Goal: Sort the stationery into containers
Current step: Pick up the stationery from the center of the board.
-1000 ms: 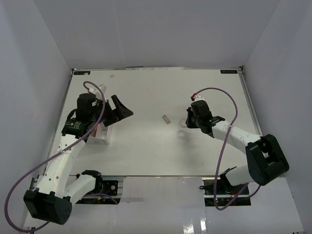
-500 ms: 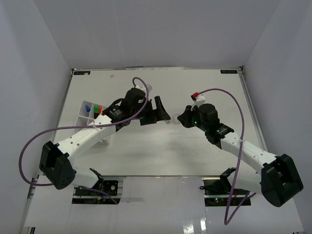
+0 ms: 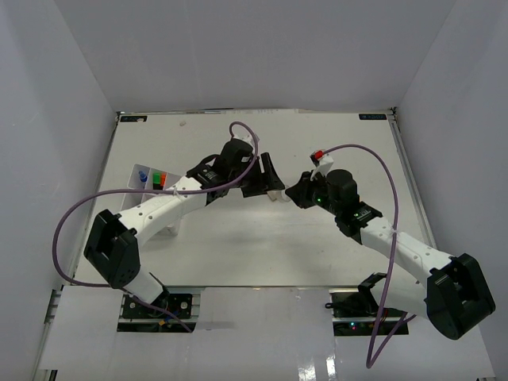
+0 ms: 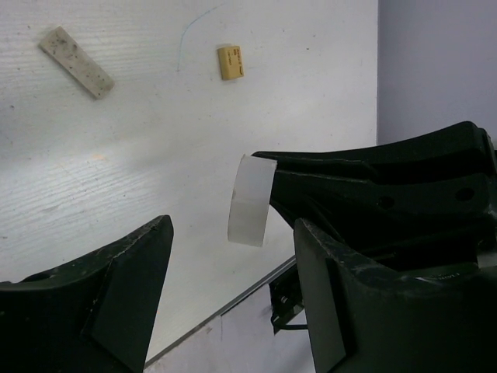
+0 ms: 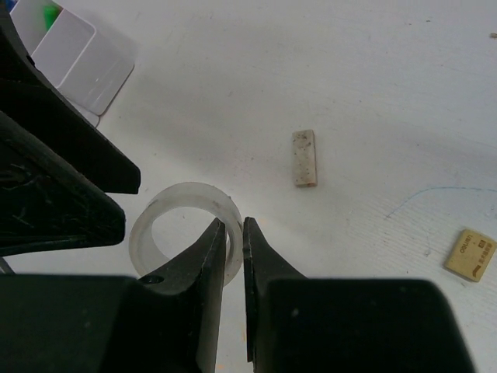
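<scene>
Since a second ago the left gripper (image 4: 233,224) has swung right across the table (image 3: 238,246), away from the organizer tray (image 3: 139,170) and up to its partner. Over the last half second it has crept closer still.

Its jaws are spread wide, and the clear tape roll (image 5: 186,196) hangs in the gap between them. The roll sits a touch nearer the right-hand fingertip, and as far as the left wrist view shows it touches neither finger.

The right gripper (image 5: 232,224) has the roll. Its jaws pinch the roll's wall, one finger inside the ring and one outside. The rest of the ring juts out to the left of those tips and looks to be held clear of the table.

Ahead of the right gripper's tips and a little to their right, the grey block (image 5: 304,158) lies flat on the table. Further right of the jaws sits the tan block (image 5: 470,255), well apart from the grey one.

From the left gripper's side, the tan block lies straight ahead beyond the gap. The grey block is off past the left-hand finger.

The tray is far behind the left gripper, with green and orange caps (image 3: 159,176) showing in one compartment.
</scene>
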You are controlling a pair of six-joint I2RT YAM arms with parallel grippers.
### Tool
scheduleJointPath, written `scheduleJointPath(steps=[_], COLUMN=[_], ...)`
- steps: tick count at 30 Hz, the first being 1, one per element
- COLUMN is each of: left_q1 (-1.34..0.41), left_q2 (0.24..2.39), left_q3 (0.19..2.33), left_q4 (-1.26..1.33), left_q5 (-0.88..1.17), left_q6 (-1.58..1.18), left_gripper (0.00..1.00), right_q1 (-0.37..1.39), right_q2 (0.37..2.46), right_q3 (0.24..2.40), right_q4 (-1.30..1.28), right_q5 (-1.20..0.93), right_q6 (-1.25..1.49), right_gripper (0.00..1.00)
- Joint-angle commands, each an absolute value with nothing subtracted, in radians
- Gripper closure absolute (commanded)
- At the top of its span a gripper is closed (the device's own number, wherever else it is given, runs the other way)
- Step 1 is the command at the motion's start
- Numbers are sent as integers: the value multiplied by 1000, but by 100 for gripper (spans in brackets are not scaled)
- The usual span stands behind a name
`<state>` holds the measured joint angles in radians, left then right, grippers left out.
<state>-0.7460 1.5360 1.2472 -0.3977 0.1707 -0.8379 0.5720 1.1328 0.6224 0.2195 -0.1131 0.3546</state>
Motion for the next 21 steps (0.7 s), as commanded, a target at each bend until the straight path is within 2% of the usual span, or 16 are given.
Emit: scheduleJointPath(steps=[1, 6, 9, 12, 13, 15, 17, 20, 21], left_q1=[-753, -753, -753, -753, -753, -753, -753, -753, -752], left_q2=[1549, 1583, 1592, 1601, 1603, 1601, 1592, 1579, 1566], left_q3=[1298, 1307, 1308, 1308, 1307, 1307, 1302, 1292, 1283], left_q4=[-362, -356, -348, -344, -342, -337, -333, -334, -336], left_q5=[169, 184, 190, 202, 206, 212, 210, 195, 190], left_q6=[-828, -824, -818, -810, -808, -801, -786, -767, -753], left_gripper=[27, 32, 40, 50, 57, 66, 79, 92, 93], right_q1=[575, 575, 577, 575, 575, 577, 575, 575, 575], right_q2=[1123, 1127, 1134, 1140, 1140, 1144, 1144, 1141, 1140], right_q3=[614, 612, 614, 615, 615, 615, 615, 611, 607], right_q4=[285, 299, 302, 310, 311, 313, 313, 311, 310], right_q5=[-130, -141, -144, -149, -152, -155, -156, -147, -143], right_q6=[347, 350, 351, 351, 354, 356, 354, 354, 354], right_gripper=[91, 90, 90, 90, 90, 89, 86, 75, 65])
